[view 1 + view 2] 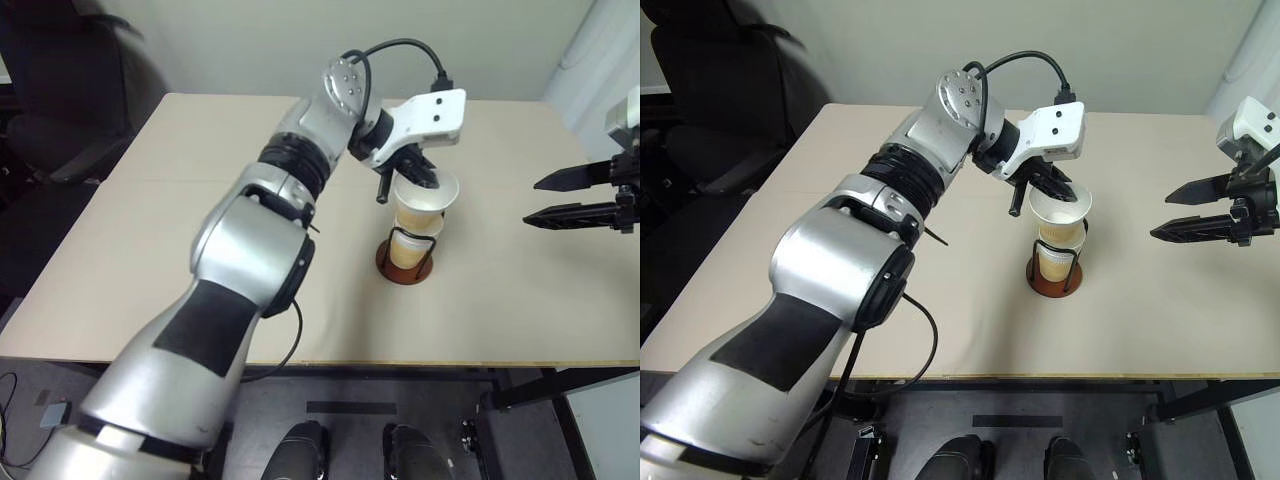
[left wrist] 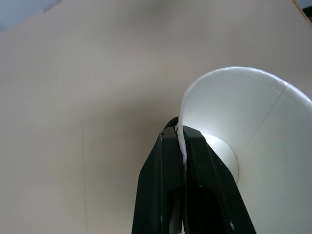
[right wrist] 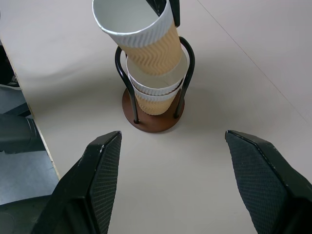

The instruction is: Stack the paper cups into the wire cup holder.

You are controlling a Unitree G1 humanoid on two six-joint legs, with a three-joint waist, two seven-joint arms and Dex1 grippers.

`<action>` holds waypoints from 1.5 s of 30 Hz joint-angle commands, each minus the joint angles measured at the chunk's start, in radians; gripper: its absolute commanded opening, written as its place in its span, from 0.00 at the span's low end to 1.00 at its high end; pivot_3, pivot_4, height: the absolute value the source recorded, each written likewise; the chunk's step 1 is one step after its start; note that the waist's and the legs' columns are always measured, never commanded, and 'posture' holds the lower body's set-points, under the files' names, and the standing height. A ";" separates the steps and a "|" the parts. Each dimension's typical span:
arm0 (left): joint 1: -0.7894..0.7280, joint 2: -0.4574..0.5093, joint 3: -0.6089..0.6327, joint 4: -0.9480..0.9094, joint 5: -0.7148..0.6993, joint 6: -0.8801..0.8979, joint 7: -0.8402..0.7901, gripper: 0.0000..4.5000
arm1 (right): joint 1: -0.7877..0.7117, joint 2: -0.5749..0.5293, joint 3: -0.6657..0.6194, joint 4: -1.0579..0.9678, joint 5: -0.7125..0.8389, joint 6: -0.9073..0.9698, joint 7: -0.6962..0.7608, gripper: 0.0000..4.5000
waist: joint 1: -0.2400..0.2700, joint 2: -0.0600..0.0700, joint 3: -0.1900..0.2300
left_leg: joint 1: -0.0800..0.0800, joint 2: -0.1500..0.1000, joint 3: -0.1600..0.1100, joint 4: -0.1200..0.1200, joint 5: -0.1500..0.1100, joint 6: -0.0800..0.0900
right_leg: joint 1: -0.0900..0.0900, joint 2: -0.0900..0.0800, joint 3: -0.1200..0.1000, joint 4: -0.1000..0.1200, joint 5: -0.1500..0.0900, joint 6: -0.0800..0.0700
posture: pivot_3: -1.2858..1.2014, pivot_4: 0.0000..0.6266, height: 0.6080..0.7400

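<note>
- Left gripper (image 1: 418, 178) clamped tight on the rim of the top paper cup (image 1: 424, 200), one finger inside the mouth, one outside
- From the left wrist, black fingers (image 2: 161, 190) pinching the white rim, white inside of the cup beside them
- Top cup tilted, its lower end dipping into the mouth of the cup below, between the black wire loops
- Two more cups (image 3: 155, 92) nested upright inside the cup holder (image 3: 153, 118), tan ribbed walls and white rims showing through the wires
- Holder on its round reddish-brown base, sitting on the beige table (image 1: 200, 200), right of the middle and towards the robot's side
- Right gripper (image 1: 1200, 212) hanging wide open and empty above the table, off to the right of the holder, well apart from it, fingers aimed towards the cups
- From the right wrist, both black fingers (image 3: 100, 180) spread far apart, the stack framed between them, nothing touching
- Dark office chair (image 1: 60, 90) past the far left corner of the table
</note>
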 commanded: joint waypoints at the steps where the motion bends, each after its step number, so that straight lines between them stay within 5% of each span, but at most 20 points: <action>1: -0.018 -0.007 0.012 -0.008 0.000 -0.008 0.002 0.01 | -0.013 -0.019 -0.040 -0.022 0.010 0.000 0.001 0.76 | 0.000 0.000 0.000 | 0.000 0.000 0.000 0.000 0.000 0.000 | 0.000 0.000 0.000 0.000 0.000 0.000 | 0.52 0.24 1.00; 11: 0.002 -0.024 -0.011 -0.003 0.024 0.013 -0.004 0.01 | 0.000 -0.019 -0.038 -0.029 0.007 0.002 -0.003 0.76 | 0.000 0.000 0.000 | 0.000 0.000 0.000 0.000 0.000 0.000 | 0.000 0.000 0.000 0.000 0.000 0.000 | 0.52 0.24 1.00; 14: 0.008 -0.029 -0.012 -0.002 0.029 0.016 -0.003 0.16 | 0.008 -0.020 -0.042 -0.034 0.011 0.006 -0.006 0.76 | 0.000 0.000 0.000 | 0.000 0.000 0.000 0.001 0.000 0.000 | 0.000 0.000 0.000 0.000 0.000 0.000 | 0.52 0.24 1.00; 25: -0.006 -0.029 0.037 -0.007 0.007 0.014 0.056 1.00 | 0.019 -0.016 -0.043 -0.021 -0.002 -0.002 -0.022 0.76 | 0.000 0.000 0.000 | 0.000 0.000 0.000 0.001 0.000 0.001 | 0.001 0.000 0.000 0.001 0.000 0.001 | 0.52 0.24 1.00; 33: 0.000 0.088 0.165 -0.021 -0.104 0.048 0.001 1.00 | 0.050 0.001 -0.071 -0.019 0.009 -0.009 -0.058 0.76 | -0.001 0.000 0.000 | 0.001 0.000 0.000 0.001 0.001 0.000 | 0.001 0.000 0.000 0.001 0.000 0.001 | 0.52 0.24 1.00; 39: 0.075 0.299 0.206 -0.057 -0.167 0.088 -0.221 1.00 | 0.113 0.042 -0.122 -0.036 0.029 -0.005 -0.119 0.76 | -0.005 0.001 -0.001 | 0.002 0.000 0.000 0.000 0.001 0.000 | 0.000 0.001 0.000 0.001 0.000 0.000 | 0.52 0.24 1.00; 45: 0.166 0.499 0.236 -0.123 -0.213 0.160 -0.271 1.00 | 0.105 0.107 -0.117 -0.028 0.025 -0.019 -0.174 0.76 | -0.006 0.001 -0.001 | 0.001 0.000 0.000 0.002 0.003 0.001 | 0.000 0.001 -0.001 0.002 0.000 0.000 | 0.52 0.24 1.00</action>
